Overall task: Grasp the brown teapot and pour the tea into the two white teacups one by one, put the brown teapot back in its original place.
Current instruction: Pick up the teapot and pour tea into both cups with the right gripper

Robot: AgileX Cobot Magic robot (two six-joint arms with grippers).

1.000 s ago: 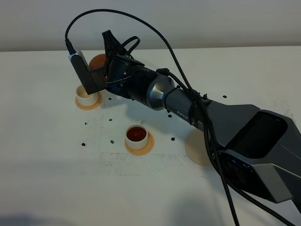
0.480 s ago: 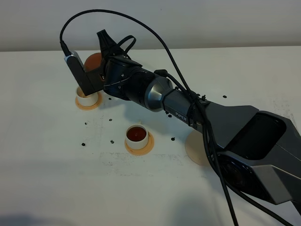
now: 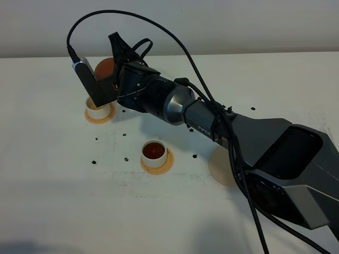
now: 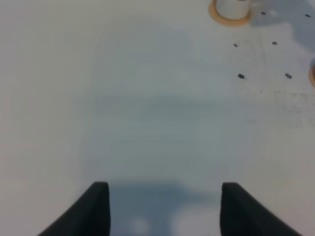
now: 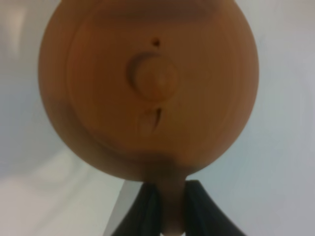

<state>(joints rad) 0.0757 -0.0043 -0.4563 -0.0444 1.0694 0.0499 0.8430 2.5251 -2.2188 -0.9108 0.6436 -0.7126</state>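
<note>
From up high, the squat reddish-brown clay teapot [image 3: 103,67] sits in the upper left of the frame, lifted off the white tabletop [image 3: 53,185] and mostly hidden behind the right arm's wrist camera bracket. It hangs just behind and above the far small white teacup [image 3: 99,112], which stands on an orange-tan coaster [image 3: 100,120]; I cannot tell what that cup holds. The right gripper [image 5: 171,204] is clenched on the teapot's loop handle, its two dark fingers pressed to either side at the bottom centre of the wrist picture, with the knobbed lid filling the frame above them. Just left of centre in the high view the near white teacup [image 3: 154,159] stands on its own orange-tan coaster [image 3: 159,170], with dark reddish-brown tea [image 3: 154,150] in it. The round pale beige coaster [image 3: 218,166] lies bare right of centre, half under the arm. Dark specks dot the table around the cups. The left gripper [image 4: 165,209] hangs released over plain tabletop, fingertips well apart, nothing between them.
</note>
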